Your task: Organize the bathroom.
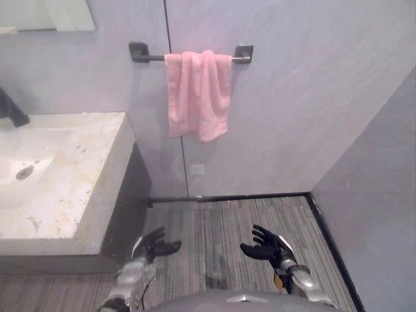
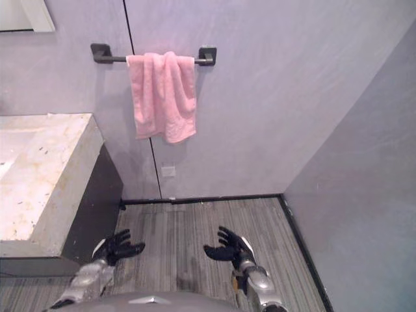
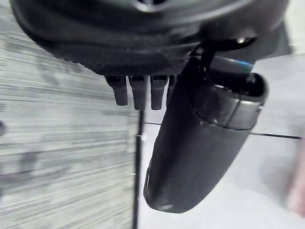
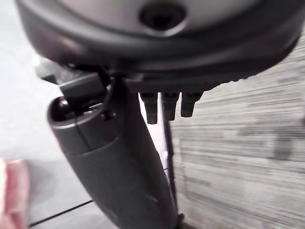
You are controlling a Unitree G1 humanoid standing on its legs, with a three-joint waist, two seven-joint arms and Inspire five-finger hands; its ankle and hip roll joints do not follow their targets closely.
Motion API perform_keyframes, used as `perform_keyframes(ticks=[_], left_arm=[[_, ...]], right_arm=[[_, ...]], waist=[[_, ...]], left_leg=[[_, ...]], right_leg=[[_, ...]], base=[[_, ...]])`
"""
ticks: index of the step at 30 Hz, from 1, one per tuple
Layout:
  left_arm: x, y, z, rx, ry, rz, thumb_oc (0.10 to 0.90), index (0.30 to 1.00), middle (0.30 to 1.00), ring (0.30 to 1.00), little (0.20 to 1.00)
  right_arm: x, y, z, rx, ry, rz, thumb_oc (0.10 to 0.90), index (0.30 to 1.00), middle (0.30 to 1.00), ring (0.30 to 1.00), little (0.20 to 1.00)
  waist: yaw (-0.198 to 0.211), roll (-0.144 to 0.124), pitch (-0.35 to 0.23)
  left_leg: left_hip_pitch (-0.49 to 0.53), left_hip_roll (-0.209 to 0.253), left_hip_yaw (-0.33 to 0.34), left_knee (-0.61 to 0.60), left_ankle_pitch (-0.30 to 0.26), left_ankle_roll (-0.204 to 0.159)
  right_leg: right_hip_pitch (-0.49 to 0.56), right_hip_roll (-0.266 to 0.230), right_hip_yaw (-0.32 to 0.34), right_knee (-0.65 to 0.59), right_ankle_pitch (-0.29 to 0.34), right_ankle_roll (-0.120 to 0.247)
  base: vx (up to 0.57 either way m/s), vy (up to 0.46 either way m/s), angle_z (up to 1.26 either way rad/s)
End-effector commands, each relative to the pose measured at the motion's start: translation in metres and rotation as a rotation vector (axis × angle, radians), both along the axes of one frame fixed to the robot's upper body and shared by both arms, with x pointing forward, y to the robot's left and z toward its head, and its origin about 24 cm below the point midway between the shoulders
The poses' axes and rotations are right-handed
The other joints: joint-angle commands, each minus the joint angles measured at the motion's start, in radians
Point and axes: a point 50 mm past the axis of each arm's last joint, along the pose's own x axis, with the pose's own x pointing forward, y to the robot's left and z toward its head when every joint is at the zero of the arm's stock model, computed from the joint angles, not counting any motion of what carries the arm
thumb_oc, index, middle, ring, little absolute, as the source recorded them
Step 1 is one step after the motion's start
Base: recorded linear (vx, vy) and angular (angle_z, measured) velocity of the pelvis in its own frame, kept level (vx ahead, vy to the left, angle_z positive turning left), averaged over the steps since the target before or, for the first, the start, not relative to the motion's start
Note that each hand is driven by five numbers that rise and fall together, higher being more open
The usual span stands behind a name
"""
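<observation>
1. The left hand (image 1: 155,244) hangs low over the striped grey floor (image 1: 221,227), just beside the dark side of the vanity (image 1: 127,201). Its fingers are spread and relaxed, the thumb standing apart, and it holds nothing and touches nothing.
2. The right hand (image 1: 268,246) hangs at about the same height, well apart from the left. Its fingers are likewise straight and fanned, empty, with only floor beneath them.
3. In each wrist view the thumb juts forward and the fingertips (image 3: 135,93) stand in a short row beside it, nothing lying between thumb and fingers.
4. The pink towel (image 1: 198,94) hangs on the dark towel bar (image 1: 190,54) fixed to the pale grey wall (image 1: 292,97), well above and beyond both hands.
5. The towel is draped over the right part of the bar, bunched in folds. Its long axis runs straight down the wall, its loose lower edge pointing at the floor and ending unevenly, the right side hanging lower.
6. The bar lies level along the wall, with a square mount at each end.
7. To the left stands a pale stone sink (image 1: 84,175), stained and marked, with a drain (image 1: 25,172) in its basin and a dark faucet (image 1: 12,110) at its far edge.
</observation>
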Motion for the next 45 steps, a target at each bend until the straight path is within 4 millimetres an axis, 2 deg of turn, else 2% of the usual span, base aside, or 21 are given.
perform_keyframes(ticks=[1,2,5,6,10,12,13,16,23,24,27,28,30,32,34,35,36,37,38,41,45], left_arm=[[0.069,0.004,0.055,0.022,-0.308,0.036,0.8,0.9,0.9,0.9,0.9],[0.072,0.004,0.061,0.023,-0.346,0.037,0.8,0.9,0.9,0.9,0.9],[0.092,0.001,0.106,0.063,-0.526,0.027,0.8,0.9,0.9,0.9,0.9],[0.095,0.0,0.114,0.062,-0.559,0.026,0.8,0.9,0.9,0.9,0.9],[0.112,-0.01,0.185,0.121,-0.866,0.017,0.8,0.9,0.9,0.9,0.9],[0.113,-0.012,0.198,0.133,-0.922,0.023,0.8,0.9,0.9,0.9,0.9],[0.114,-0.012,0.213,0.138,-0.992,0.031,0.8,0.9,0.9,0.9,0.9],[0.114,-0.013,0.233,0.172,-1.082,0.046,0.8,0.9,0.9,0.9,0.9],[0.115,-0.01,0.262,0.287,-1.228,0.147,0.8,0.9,0.9,0.9,0.9],[0.116,-0.007,0.266,0.281,-1.24,0.191,0.8,0.9,0.9,0.9,0.9],[0.117,-0.006,0.269,0.285,-1.26,0.227,0.8,0.9,0.9,0.9,0.9],[0.119,-0.005,0.271,0.256,-1.267,0.248,0.8,0.9,0.9,0.9,0.9],[0.119,-0.007,0.272,0.264,-1.28,0.253,0.8,0.9,0.9,0.9,0.9],[0.12,-0.008,0.273,0.263,-1.285,0.256,0.8,0.9,0.9,0.9,0.9],[0.121,-0.007,0.274,0.263,-1.293,0.262,0.8,0.9,0.9,0.9,0.9],[0.121,-0.007,0.274,0.277,-1.295,0.267,0.8,0.9,0.9,0.9,0.9],[0.121,-0.006,0.274,0.281,-1.298,0.268,0.8,0.9,0.9,0.9,0.9],[0.121,-0.006,0.274,0.282,-1.301,0.265,0.8,0.9,0.9,0.9,0.9],[0.121,-0.007,0.274,0.283,-1.297,0.25,0.8,0.9,0.9,0.9,0.9],[0.122,-0.006,0.273,0.281,-1.288,0.248,0.8,0.9,0.9,0.9,0.9],[0.125,-0.006,0.271,0.255,-1.264,0.241,0.8,0.9,0.9,0.9,0.9]], right_arm=[[0.06,-0.004,0.059,-0.055,-0.36,0.018,0.8,0.9,0.9,0.9,0.9],[0.063,-0.003,0.066,-0.056,-0.406,0.021,0.8,0.9,0.9,0.9,0.9],[0.082,0.008,0.112,-0.095,-0.621,0.037,0.8,0.9,0.9,0.9,0.9],[0.084,0.009,0.12,-0.101,-0.66,0.039,0.8,0.9,0.9,0.9,0.9],[0.1,0.014,0.174,-0.164,-0.919,0.035,0.8,0.9,0.9,0.9,0.9],[0.104,0.016,0.186,-0.171,-0.971,0.037,0.8,0.9,0.9,0.9,0.9],[0.108,0.019,0.202,-0.188,-1.054,0.034,0.8,0.9,0.9,0.9,0.9],[0.112,0.024,0.225,-0.201,-1.159,0.025,0.8,0.9,0.9,0.9,0.9],[0.121,0.032,0.258,-0.192,-1.302,-0.024,0.8,0.9,0.9,0.9,0.9],[0.123,0.032,0.266,-0.199,-1.336,-0.034,0.8,0.9,0.9,0.9,0.9],[0.123,0.033,0.273,-0.195,-1.367,-0.048,0.8,0.9,0.9,0.9,0.9],[0.123,0.031,0.278,-0.189,-1.391,-0.063,0.8,0.9,0.9,0.9,0.9],[0.123,0.031,0.281,-0.192,-1.411,-0.075,0.8,0.9,0.9,0.9,0.9],[0.125,0.033,0.285,-0.182,-1.425,-0.083,0.8,0.9,0.9,0.9,0.9],[0.128,0.038,0.288,-0.18,-1.436,-0.074,0.8,0.9,0.9,0.9,0.9],[0.128,0.04,0.289,-0.187,-1.444,-0.064,0.8,0.9,0.9,0.9,0.9],[0.127,0.041,0.289,-0.187,-1.448,-0.059,0.8,0.9,0.9,0.9,0.9],[0.126,0.041,0.289,-0.188,-1.452,-0.054,0.8,0.9,0.9,0.9,0.9],[0.123,0.039,0.289,-0.209,-1.465,-0.053,0.8,0.9,0.9,0.9,0.9],[0.124,0.037,0.295,-0.22,-1.49,-0.057,0.8,0.9,0.9,0.9,0.9],[0.122,0.035,0.296,-0.22,-1.5,-0.079,0.8,0.9,0.9,0.9,0.9]], waist=[[0.001,-0.006,-0.019],[0.002,-0.006,-0.019],[0.001,-0.01,-0.019],[0.002,-0.01,-0.019],[0.009,-0.015,-0.022],[0.012,-0.017,-0.023],[0.016,-0.018,-0.023],[0.022,-0.02,-0.024],[0.033,-0.03,-0.022],[0.034,-0.04,-0.012],[0.036,-0.053,0.007],[0.037,-0.068,0.031],[0.04,-0.069,0.046],[0.046,-0.064,0.057],[0.052,-0.048,0.061],[0.055,-0.04,0.061],[0.056,-0.036,0.06],[0.056,-0.03,0.06],[0.062,-0.018,0.056],[0.063,-0.019,0.042],[0.055,-0.012,0.025]], left_leg=[[0.001,-0.029,0.059,0.001,-0.013,0.016],[0.001,-0.029,0.059,0.001,-0.012,0.016],[-0.001,-0.025,0.057,0.001,-0.009,0.011],[-0.002,-0.025,0.056,0.001,-0.008,0.011],[0.001,-0.017,0.051,0.001,-0.01,0.007],[0.003,-0.015,0.05,0.001,-0.011,0.006],[0.004,-0.012,0.047,0.001,-0.011,0.004],[0.006,-0.007,0.044,0.001,-0.011,-0.001],[0.014,0.014,0.053,0.012,0.0,-0.027],[-0.008,0.018,0.072,0.076,-0.01,-0.038],[-0.063,0.017,0.085,0.183,-0.014,-0.043],[-0.131,0.017,0.093,0.326,0.001,-0.049],[-0.171,0.015,0.092,0.362,0.017,-0.051],[-0.196,0.01,0.102,0.337,0.033,-0.053],[-0.205,0.006,0.12,0.246,0.063,-0.058],[-0.208,0.011,0.137,0.175,0.096,-0.065],[-0.211,0.013,0.144,0.154,0.108,-0.068],[-0.223,0.018,0.154,0.125,0.134,-0.074],[-0.257,0.023,0.165,0.091,0.199,-0.091],[-0.245,0.012,0.169,0.069,0.177,-0.085],[-0.191,-0.011,0.145,0.019,0.139,-0.06]], right_leg=[[-0.006,0.01,-0.047,-0.002,0.045,0.022],[-0.006,0.01,-0.048,-0.003,0.045,0.022],[-0.005,0.01,-0.053,-0.003,0.045,0.021],[-0.005,0.011,-0.054,-0.003,0.044,0.021],[0.0,0.012,-0.061,-0.003,0.034,0.018],[0.002,0.013,-0.063,-0.003,0.032,0.017],[0.005,0.015,-0.065,-0.003,0.03,0.015],[0.006,0.019,-0.067,-0.003,0.026,0.012],[0.014,0.025,-0.082,-0.003,0.021,0.005],[0.016,0.016,-0.089,-0.003,0.028,0.0],[0.019,0.007,-0.096,-0.003,0.039,-0.005],[0.022,-0.002,-0.1,-0.002,0.047,-0.013],[0.028,-0.002,-0.095,0.001,0.046,-0.015],[0.037,0.003,-0.082,0.001,0.042,-0.011],[0.048,0.017,-0.071,-0.002,0.028,-0.006],[0.054,0.021,-0.069,-0.003,0.021,-0.005],[0.056,0.023,-0.069,-0.003,0.018,-0.005],[0.061,0.029,-0.072,-0.003,0.014,-0.006],[0.074,0.041,-0.073,-0.003,0.002,-0.012],[0.081,0.04,-0.073,-0.002,-0.003,-0.011],[0.088,0.038,-0.054,0.021,-0.018,-0.003]], base=[[-0.03,-0.042,0.01],[-0.03,-0.054,0.01],[-0.02,-0.061,0.02],[-0.01,-0.068,0.03],[0.01,-0.084,0.06],[0.02,-0.071,0.04],[0.02,-0.099,0.07],[0.01,-0.072,0.06],[0.02,-0.096,0.05],[0.01,-0.084,0.03],[-0.02,-0.069,0.07],[-0.04,-0.077,0.17],[0.0,-0.032,0.2],[0.08,0.02,0.1],[0.15,0.072,0.02],[0.15,0.078,-0.04],[0.14,0.078,-0.05],[0.2,0.087,-0.14],[0.24,0.101,-0.16],[0.18,0.103,-0.18],[0.15,0.102,-0.29]])
